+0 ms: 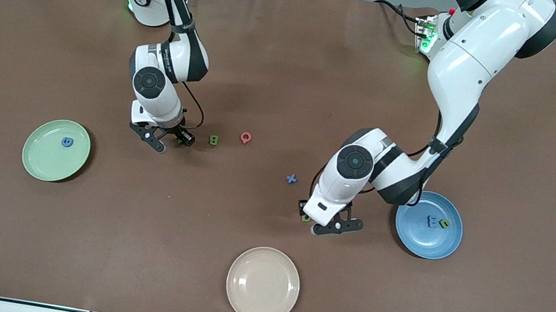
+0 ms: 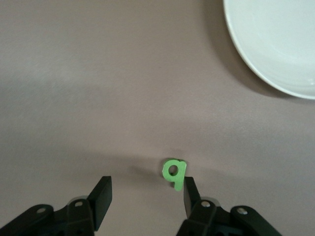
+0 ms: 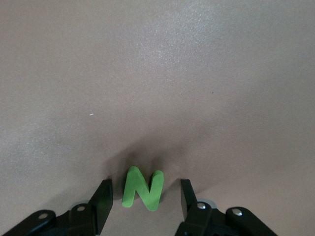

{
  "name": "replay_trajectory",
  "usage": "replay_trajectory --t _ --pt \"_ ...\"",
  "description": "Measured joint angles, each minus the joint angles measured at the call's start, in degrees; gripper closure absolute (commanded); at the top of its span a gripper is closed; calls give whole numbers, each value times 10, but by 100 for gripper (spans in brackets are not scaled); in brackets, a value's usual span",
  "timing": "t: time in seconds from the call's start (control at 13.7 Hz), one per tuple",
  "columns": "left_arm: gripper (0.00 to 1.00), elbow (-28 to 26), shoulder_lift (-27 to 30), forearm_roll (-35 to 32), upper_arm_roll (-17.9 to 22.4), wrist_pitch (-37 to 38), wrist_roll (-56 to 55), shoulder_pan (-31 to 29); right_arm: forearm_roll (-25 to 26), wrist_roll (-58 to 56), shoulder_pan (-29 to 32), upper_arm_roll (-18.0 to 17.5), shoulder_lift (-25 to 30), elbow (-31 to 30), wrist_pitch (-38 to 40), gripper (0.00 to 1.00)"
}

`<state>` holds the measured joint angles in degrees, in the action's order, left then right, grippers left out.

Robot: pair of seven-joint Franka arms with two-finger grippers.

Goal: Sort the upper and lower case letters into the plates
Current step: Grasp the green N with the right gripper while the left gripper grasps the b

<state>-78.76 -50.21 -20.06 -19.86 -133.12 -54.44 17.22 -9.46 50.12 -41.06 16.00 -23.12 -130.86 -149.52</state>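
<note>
Left gripper (image 2: 145,189) still above the table, fingers apart over the green b (image 2: 173,173), near five o'clock from the table's middle. Right gripper (image 3: 145,192) low, fingers apart around the green N (image 3: 142,189), toward nine o'clock. Not pinched yet. Probably light, small and easy to flick away; best squeezed gently by the outer edges.

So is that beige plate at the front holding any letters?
No, the beige plate shows only its bare surface in the front view, with no letter on it.
</note>
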Motion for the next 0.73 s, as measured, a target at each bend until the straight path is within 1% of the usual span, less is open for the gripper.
replay_trajectory --t 0.15,0.22,0.44,0.66,0.73 --pt "46 23 -22 0 -1 0 15 8 0 0 0 0 0 0 0 61" --pt "48 33 -31 0 -1 0 17 13 0 0 0 0 0 0 0 64" --pt "51 44 -46 0 5 -12 24 26 -1 0 0 0 0 1 -1 76" --pt "52 48 -55 0 31 -24 25 49 -1 0 -1 0 0 1 0 80" --pt "57 48 -57 0 34 -28 25 52 -1 0 -3 0 0 2 2 80"
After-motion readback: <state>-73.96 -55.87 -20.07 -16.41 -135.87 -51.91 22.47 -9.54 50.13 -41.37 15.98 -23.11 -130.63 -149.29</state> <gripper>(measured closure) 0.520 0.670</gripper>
